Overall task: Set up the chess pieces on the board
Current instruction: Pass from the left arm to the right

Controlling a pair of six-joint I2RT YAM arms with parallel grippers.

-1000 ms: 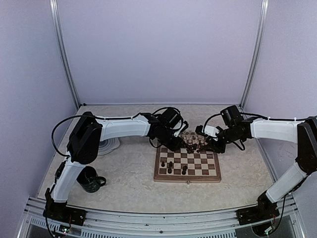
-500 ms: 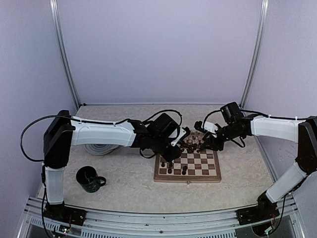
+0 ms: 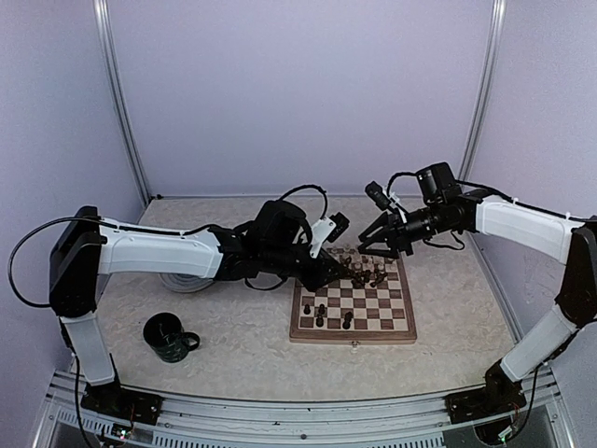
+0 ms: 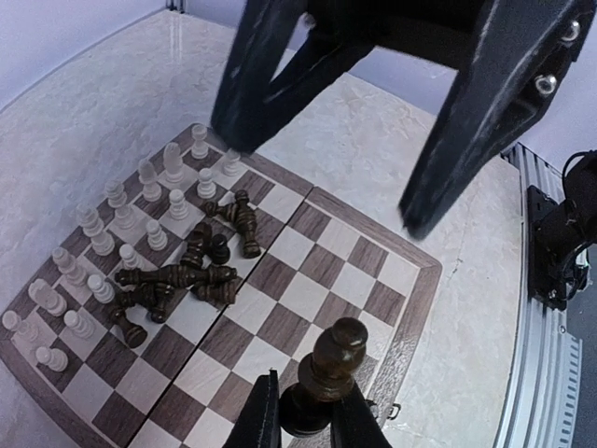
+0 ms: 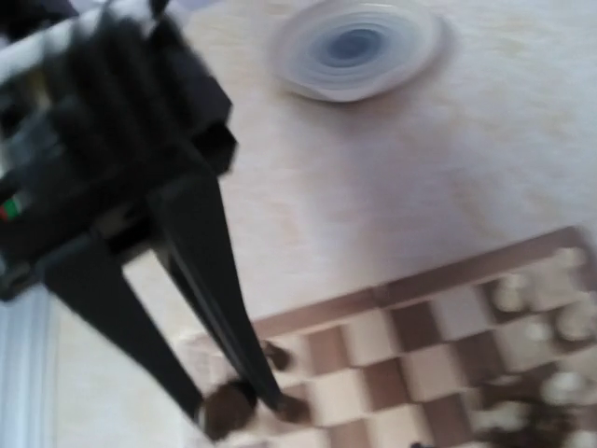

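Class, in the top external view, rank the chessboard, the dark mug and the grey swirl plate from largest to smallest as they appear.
1. Chessboard, clearly largest.
2 and 3. Dark mug and grey swirl plate: unsure, because the left arm hides most of the plate.

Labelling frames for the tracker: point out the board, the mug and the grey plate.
board (image 3: 353, 332): top external view, light-brown front rim just left of the clasp.
mug (image 3: 166, 337): top external view, dark body beside the handle.
grey plate (image 5: 354, 47): right wrist view, centre of the swirl pattern.
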